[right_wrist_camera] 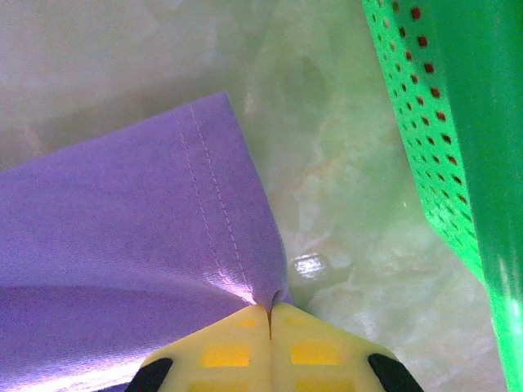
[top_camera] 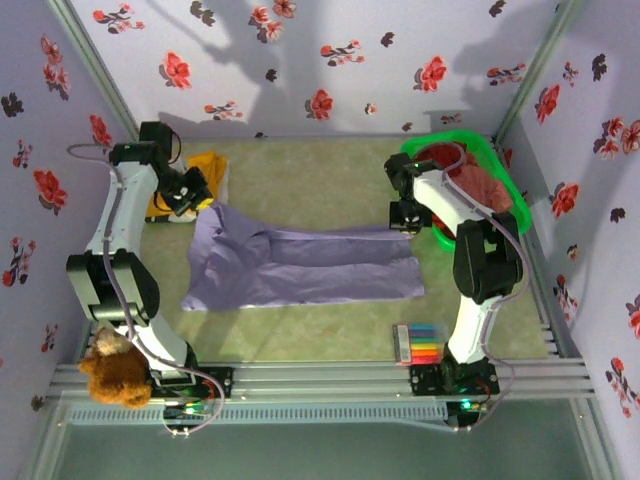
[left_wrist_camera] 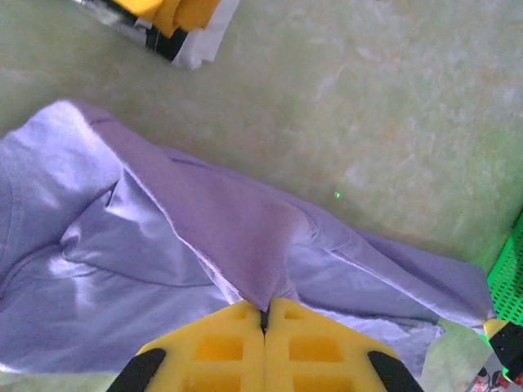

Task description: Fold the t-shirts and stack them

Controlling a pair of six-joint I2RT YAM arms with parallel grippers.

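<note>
The left gripper [left_wrist_camera: 264, 311] has its yellow fingers pressed together, pinching a raised fold of the lavender t-shirt [top_camera: 300, 265] at the shirt's far left end. The cloth peaks up into the fingertips and falls away in creases on both sides. The right gripper [right_wrist_camera: 270, 309] is likewise clamped tight, nipping the stitched hem at the shirt's far right corner, just beside the green plastic basket [top_camera: 517, 205].

Between the two grips the lavender shirt lies stretched lengthwise across the middle of the pale green table [top_camera: 310, 170], rumpled toward the left and flatter on the right.

A mustard-yellow t-shirt [top_camera: 208, 165] sits at the far left, behind the left gripper. In the basket lie a dark red t-shirt [top_camera: 438, 155] and a salmon-pink t-shirt [top_camera: 487, 187]. A marker set [top_camera: 418, 343] rests near the right arm's base, and a teddy bear [top_camera: 112, 370] by the left arm's base.
</note>
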